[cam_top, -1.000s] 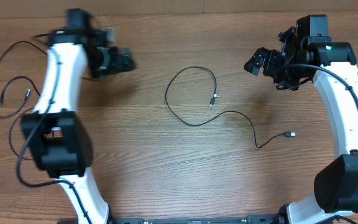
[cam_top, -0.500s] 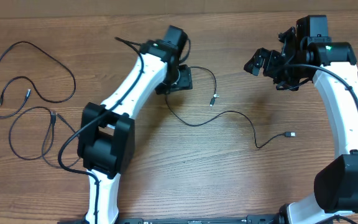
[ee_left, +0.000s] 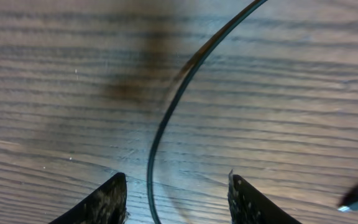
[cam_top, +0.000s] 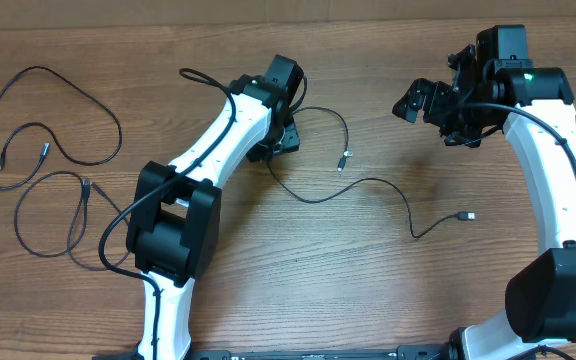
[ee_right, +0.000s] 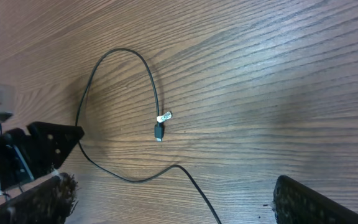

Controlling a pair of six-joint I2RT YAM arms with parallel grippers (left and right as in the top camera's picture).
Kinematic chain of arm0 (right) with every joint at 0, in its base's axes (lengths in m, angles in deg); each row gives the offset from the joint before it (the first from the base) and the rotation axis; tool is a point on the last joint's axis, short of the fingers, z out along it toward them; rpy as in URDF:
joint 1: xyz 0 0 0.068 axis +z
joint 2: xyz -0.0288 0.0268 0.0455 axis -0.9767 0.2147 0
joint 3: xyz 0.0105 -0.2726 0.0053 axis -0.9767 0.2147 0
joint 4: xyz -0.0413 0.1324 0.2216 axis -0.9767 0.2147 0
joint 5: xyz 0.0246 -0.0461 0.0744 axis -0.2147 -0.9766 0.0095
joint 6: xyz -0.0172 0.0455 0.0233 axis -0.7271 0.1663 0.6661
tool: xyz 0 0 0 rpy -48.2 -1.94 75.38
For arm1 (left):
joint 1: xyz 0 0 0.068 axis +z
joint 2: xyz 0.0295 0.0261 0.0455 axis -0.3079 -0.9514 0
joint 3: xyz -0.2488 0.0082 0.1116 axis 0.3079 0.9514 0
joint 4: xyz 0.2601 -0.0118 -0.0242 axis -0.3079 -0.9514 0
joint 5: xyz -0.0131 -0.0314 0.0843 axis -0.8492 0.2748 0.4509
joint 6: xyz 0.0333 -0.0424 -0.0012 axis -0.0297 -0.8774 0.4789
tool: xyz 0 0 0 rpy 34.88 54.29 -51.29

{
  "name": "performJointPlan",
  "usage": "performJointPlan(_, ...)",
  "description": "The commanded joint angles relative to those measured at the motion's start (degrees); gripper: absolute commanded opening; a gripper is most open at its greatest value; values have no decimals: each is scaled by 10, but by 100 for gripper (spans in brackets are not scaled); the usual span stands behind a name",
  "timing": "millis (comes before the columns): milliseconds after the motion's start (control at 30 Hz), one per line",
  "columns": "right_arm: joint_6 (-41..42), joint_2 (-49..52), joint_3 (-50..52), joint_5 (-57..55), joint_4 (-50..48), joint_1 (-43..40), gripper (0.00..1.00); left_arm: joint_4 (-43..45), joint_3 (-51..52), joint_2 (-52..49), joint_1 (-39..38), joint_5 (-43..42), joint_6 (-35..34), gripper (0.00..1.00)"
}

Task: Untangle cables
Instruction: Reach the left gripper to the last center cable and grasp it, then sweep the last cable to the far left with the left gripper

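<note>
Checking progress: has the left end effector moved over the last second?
Yes. The left end effector swung right, from far left to the middle cable, near its unmoved silver plug.

Flat wooden table top (cam_top: 268, 280): brown, dark streaky grain.
Thin flexible middle cable (ee_left: 156, 134): black, silver plug tip.
Thin cords at the left (cam_top: 85, 187): black.
Left robot arm (cam_top: 230, 135): white, black joints.
Right robot arm (cam_top: 560, 170): white, black joints, green lamp.

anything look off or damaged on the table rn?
Nothing stands out. The middle cable lies loose on the wood table, with no visible damage; more cables lie looped at far left. The left gripper straddles the middle cable's loop, and the right gripper hangs open, apart.
</note>
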Motion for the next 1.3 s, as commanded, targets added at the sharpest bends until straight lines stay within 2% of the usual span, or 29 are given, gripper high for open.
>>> performJointPlan(0,0,-14,-13,3,-2,2,100,10,35,-12,2,18,-9,52)
performJointPlan(133,0,-14,-13,3,-2,2,100,36,59,-12,1,10,-9,47)
performJointPlan(233,0,-14,-13,3,-2,2,100,55,59,-12,1,-3,-9,32)
performJointPlan(333,0,-14,-13,3,-1,2,100,66,59,-17,1,-6,-10,24)
performJointPlan(367,0,-14,-13,3,0,2,100,68,60,-19,1,-6,-10,18)
performJointPlan(400,0,-14,-13,3,1,2,100,68,60,-21,1,-7,-10,4)
performJointPlan(567,-1,-14,-13,-2,7,2,100,61,41,-14,13,16,11,4)
performJointPlan(733,0,-14,-13,-3,9,2,100,-35,-59,40,73,46,79,4)
performJointPlan(867,0,-14,-13,-3,9,2,100,-119,-182,112,167,46,243,4)
performJointPlan(933,0,-14,-13,-3,9,2,100,-147,-237,149,228,46,276,4)
performJointPlan(1033,0,-14,-13,-3,10,2,100,-155,-283,184,310,43,308,4)
performJointPlan(1200,0,-14,-13,-3,11,2,100,-154,-303,227,435,34,308,4)
performJointPlan(1267,0,-14,-13,-3,11,2,100,-158,-303,229,464,24,308,4)
